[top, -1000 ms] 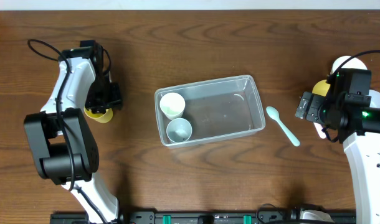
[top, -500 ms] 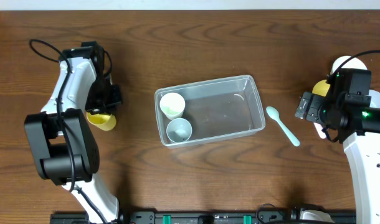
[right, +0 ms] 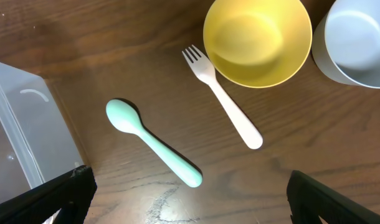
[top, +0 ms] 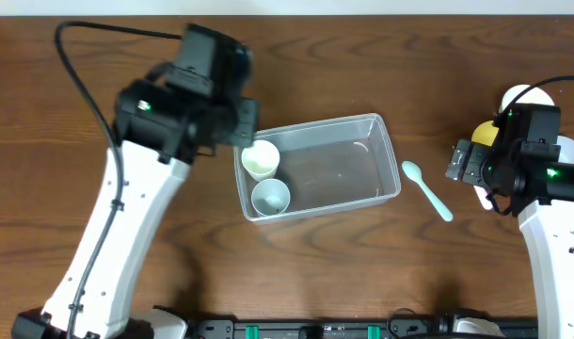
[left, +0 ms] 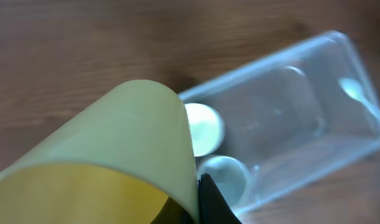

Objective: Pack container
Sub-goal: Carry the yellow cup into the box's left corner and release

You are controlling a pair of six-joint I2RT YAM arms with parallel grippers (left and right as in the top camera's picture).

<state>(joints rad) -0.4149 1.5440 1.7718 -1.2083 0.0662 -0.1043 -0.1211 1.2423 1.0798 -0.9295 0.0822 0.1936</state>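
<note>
The clear rectangular container (top: 317, 166) lies mid-table and holds a pale green cup (top: 260, 159) and a light blue cup (top: 270, 197) at its left end. My left gripper (top: 232, 130) hangs above the container's upper left corner, shut on a yellow cup (left: 109, 162) that fills the left wrist view; the container (left: 289, 118) shows beyond it. My right gripper (top: 462, 162) is open and empty to the right of a mint spoon (top: 426, 188), also in the right wrist view (right: 154, 143).
A white fork (right: 224, 106), a yellow bowl (right: 257, 40) and a grey-blue bowl (right: 358, 40) lie at the far right of the table. The container's corner (right: 25, 127) shows in the right wrist view.
My left arm has lifted the yellow cup off the table at the left and swung it right, up to the container's upper left corner. The right arm has not moved.
</note>
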